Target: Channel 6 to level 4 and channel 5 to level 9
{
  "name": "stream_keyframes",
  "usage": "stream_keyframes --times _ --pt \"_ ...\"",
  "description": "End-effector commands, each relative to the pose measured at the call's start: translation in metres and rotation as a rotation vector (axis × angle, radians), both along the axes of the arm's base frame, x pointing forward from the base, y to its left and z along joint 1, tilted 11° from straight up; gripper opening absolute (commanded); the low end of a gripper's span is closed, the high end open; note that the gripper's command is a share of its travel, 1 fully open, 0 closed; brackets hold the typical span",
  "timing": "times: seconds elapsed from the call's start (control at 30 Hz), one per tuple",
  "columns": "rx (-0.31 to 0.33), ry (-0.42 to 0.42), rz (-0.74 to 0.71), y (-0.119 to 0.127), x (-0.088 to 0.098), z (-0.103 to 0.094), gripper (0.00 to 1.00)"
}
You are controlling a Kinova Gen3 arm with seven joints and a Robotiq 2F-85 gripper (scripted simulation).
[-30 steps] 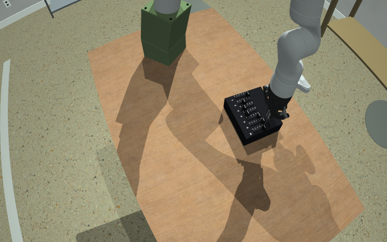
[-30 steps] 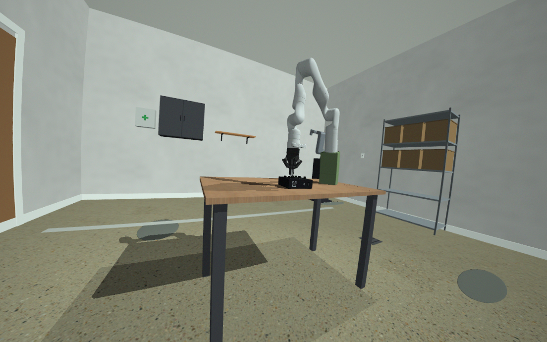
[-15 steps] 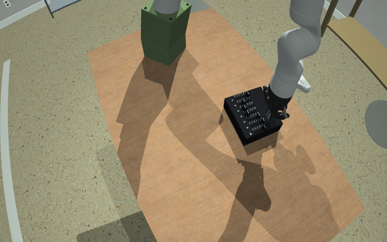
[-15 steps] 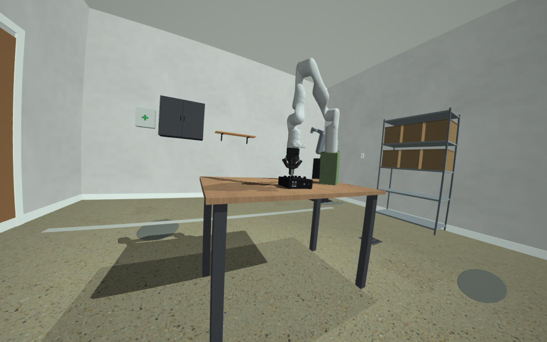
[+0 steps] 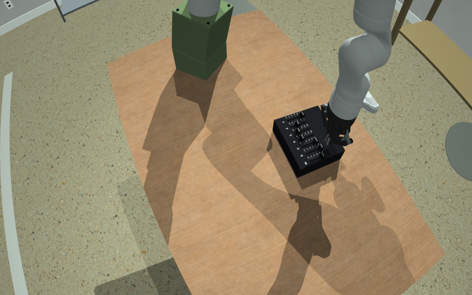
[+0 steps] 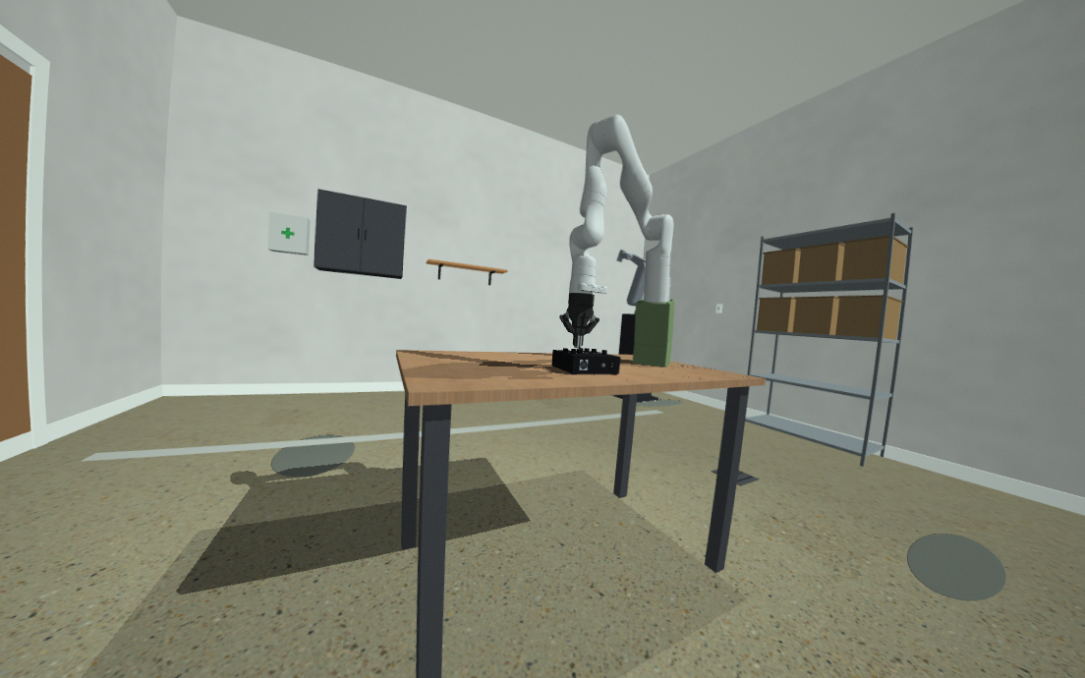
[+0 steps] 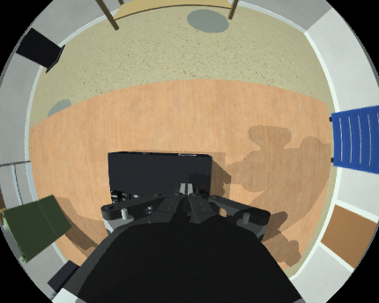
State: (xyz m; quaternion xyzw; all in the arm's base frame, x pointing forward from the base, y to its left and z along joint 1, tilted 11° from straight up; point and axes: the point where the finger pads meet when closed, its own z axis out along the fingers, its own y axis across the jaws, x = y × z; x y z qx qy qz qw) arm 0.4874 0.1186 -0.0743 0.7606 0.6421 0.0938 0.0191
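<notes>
The black lighting desk (image 5: 284, 140) (image 6: 599, 364) (image 7: 154, 168) stands flat on the wooden table (image 5: 230, 219) (image 6: 487, 383) (image 7: 164, 108), near its right edge. Several fader rows run across its top. Their caps stand at different places, and the levels are too small to read. My gripper (image 5: 327, 144) (image 6: 581, 340) (image 7: 186, 190) is shut with nothing between the fingers. It points straight down over the right side of the desk, its tips just above the nearest rows, close to the cap (image 5: 323, 155) of the front fader. I cannot tell whether the tips touch a cap.
The arm's green pedestal (image 5: 199, 40) (image 6: 653, 332) (image 7: 34, 225) stands at the table's far end. The table edge is close behind the desk on the right. A metal shelf rack (image 6: 833, 286) with boxes stands by the wall, well away.
</notes>
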Motion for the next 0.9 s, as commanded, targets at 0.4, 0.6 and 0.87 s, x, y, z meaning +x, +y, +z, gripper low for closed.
stream_keyframes --times 0.4,0.6,0.87 --pt "0.0 -0.002 0.0 0.0001 0.0006 0.0007 0.0" --pt "0.0 -0.002 0.0 0.0003 0.0009 -0.0011 0.0" --pt "0.0 -0.002 0.0 0.0007 0.0017 -0.0058 0.0"
